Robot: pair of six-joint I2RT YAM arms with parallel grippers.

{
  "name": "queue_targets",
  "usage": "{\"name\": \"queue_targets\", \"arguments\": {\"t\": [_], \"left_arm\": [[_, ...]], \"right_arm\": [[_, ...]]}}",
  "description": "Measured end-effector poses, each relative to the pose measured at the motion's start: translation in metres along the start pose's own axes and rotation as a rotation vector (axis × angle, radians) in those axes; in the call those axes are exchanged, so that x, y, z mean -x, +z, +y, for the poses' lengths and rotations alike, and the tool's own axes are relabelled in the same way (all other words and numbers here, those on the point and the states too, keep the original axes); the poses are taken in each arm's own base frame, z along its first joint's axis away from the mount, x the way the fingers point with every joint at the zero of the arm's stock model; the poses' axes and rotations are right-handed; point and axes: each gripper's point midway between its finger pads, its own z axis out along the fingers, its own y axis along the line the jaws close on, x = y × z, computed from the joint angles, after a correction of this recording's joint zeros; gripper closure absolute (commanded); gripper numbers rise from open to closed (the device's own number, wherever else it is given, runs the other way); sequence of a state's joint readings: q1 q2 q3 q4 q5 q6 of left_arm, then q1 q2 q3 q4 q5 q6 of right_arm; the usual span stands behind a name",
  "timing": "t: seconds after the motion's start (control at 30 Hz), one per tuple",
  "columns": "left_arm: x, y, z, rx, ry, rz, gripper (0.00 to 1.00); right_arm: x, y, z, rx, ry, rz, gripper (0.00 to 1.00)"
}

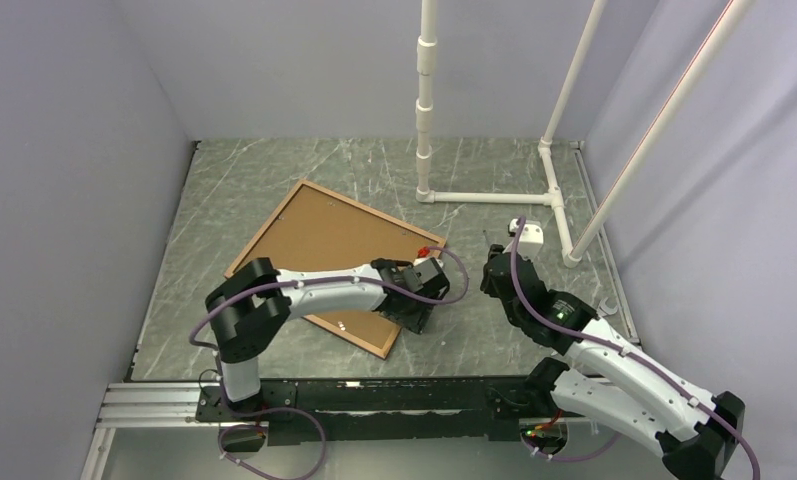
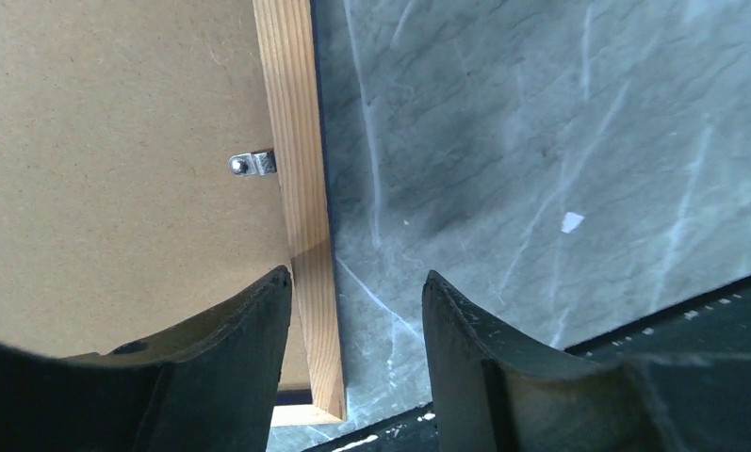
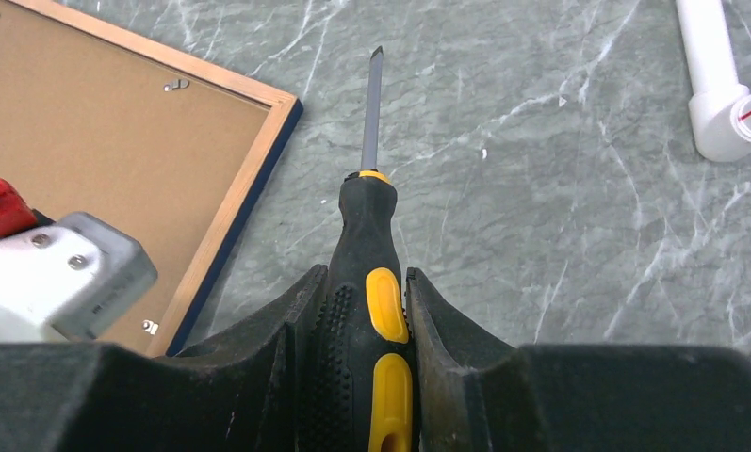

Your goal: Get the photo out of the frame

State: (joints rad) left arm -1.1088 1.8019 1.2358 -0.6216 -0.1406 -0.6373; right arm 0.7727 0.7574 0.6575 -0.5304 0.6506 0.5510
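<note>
Photo [image 1: 319, 240] face down mid-desk [image 1: 274, 165], brown back up, seated in the frame [image 2: 296, 113]; nothing freed yet, clips to turn and back to lift. Left pincer [image 2: 356, 282] parted, empty, straddling the frame's wooden rail; right pincer [image 3: 364, 278] clamped on a screwdriver [image 3: 369, 212]. Seen close from the left wrist, too small from above: a metal clip [image 2: 252, 164] pinning the back.

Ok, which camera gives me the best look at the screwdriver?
Right wrist: the screwdriver sits centre, handle clamped in the right gripper, blade over the table. Top external doesn't show it clearly; left wrist misses it.
</note>
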Motion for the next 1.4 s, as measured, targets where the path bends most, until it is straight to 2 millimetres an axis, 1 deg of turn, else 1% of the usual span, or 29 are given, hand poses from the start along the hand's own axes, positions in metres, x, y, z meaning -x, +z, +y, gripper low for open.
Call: {"name": "queue_targets", "arguments": {"t": [0.13, 0.17, 0.23, 0.27, 0.33, 0.47, 0.53, 0.6, 0.67, 0.7, 0.83, 0.97, 1.07, 1.2, 1.3, 1.4], "left_arm": [[-0.008, 0.007, 0.003, 0.066, 0.021, 0.016, 0.56], [-0.009, 0.008, 0.004, 0.08, 0.023, 0.014, 0.6], [-0.011, 0.009, 0.008, 0.108, 0.021, 0.016, 0.78], [-0.011, 0.01, 0.01, 0.124, 0.018, 0.017, 0.82], [-0.012, 0.011, 0.016, 0.159, 0.008, 0.02, 0.83], [-0.009, 0.012, 0.017, 0.223, -0.011, 0.042, 0.83], [-0.01, 0.013, 0.018, 0.238, -0.02, 0.052, 0.84], [-0.01, 0.013, 0.018, 0.242, -0.036, 0.053, 0.88], [-0.01, 0.014, 0.019, 0.238, -0.063, 0.057, 0.98], [-0.01, 0.014, 0.019, 0.228, -0.082, 0.06, 1.0], [-0.01, 0.014, 0.024, 0.122, -0.226, 0.064, 1.0], [-0.005, 0.013, 0.036, 0.068, -0.367, 0.032, 1.0], [-0.003, 0.012, 0.042, 0.073, -0.434, 0.005, 1.0], [0.002, 0.011, 0.056, 0.107, -0.526, -0.021, 1.0], [0.011, 0.012, 0.07, 0.148, -0.609, -0.034, 1.0], [0.027, 0.016, 0.086, 0.203, -0.709, -0.054, 1.0]], "right_arm": [[-0.002, -0.001, -0.003, -0.009, 0.005, 0.002, 1.0], [-0.003, -0.001, -0.003, -0.009, 0.004, 0.004, 1.0], [-0.005, -0.001, -0.005, -0.012, 0.003, 0.008, 1.0], [-0.005, -0.002, -0.006, -0.014, 0.005, 0.009, 1.0], [-0.005, -0.002, -0.007, -0.022, 0.006, 0.006, 1.0], [-0.005, -0.002, -0.01, -0.034, 0.011, 0.005, 1.0], [-0.006, -0.002, -0.01, -0.035, 0.011, 0.006, 1.0], [-0.006, -0.002, -0.01, -0.035, 0.01, 0.006, 1.0], [-0.007, -0.001, -0.01, -0.036, 0.009, 0.008, 1.0], [-0.007, -0.001, -0.01, -0.037, 0.007, 0.01, 1.0], [-0.009, 0.001, -0.01, -0.04, 0.002, 0.015, 1.0], [-0.009, 0.003, -0.008, -0.035, 0.007, 0.009, 1.0], [-0.01, 0.004, -0.007, -0.036, 0.005, 0.011, 1.0], [-0.011, 0.007, -0.005, -0.033, 0.003, 0.015, 1.0], [-0.013, 0.008, -0.003, -0.028, 0.001, 0.021, 1.0], [-0.016, 0.009, 0.001, -0.016, -0.003, 0.036, 1.0]]}}
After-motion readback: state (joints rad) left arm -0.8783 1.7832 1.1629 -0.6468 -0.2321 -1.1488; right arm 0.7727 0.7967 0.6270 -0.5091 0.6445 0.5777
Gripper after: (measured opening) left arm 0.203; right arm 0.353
